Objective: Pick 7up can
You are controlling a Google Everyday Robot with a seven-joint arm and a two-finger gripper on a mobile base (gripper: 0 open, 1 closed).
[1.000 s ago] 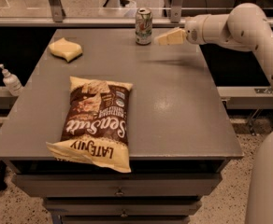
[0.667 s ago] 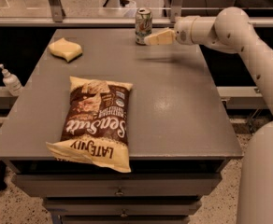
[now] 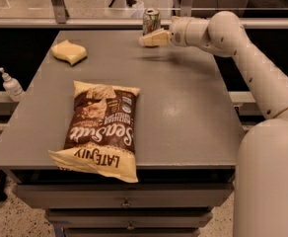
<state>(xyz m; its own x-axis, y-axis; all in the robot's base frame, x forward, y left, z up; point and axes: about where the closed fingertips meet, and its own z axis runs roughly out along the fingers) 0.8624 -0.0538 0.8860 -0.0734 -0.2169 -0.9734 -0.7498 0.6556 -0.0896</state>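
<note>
The 7up can (image 3: 151,19) stands upright at the far edge of the grey table (image 3: 183,107), pale with a green label and a metal top. My gripper (image 3: 148,39) reaches in from the right at the end of the white arm (image 3: 242,58) and sits right at the can's base. It hides the can's lower part. I cannot tell whether it touches the can.
A large brown and cream chip bag (image 3: 102,127) lies at the front left of the table. A yellow sponge (image 3: 69,52) lies at the back left. A soap pump bottle (image 3: 10,84) stands left of the table. A glass rail runs behind the far edge.
The gripper has moved left along the far edge, from beside the can on its right to in front of the can's base. The can, bag and sponge have not moved.
</note>
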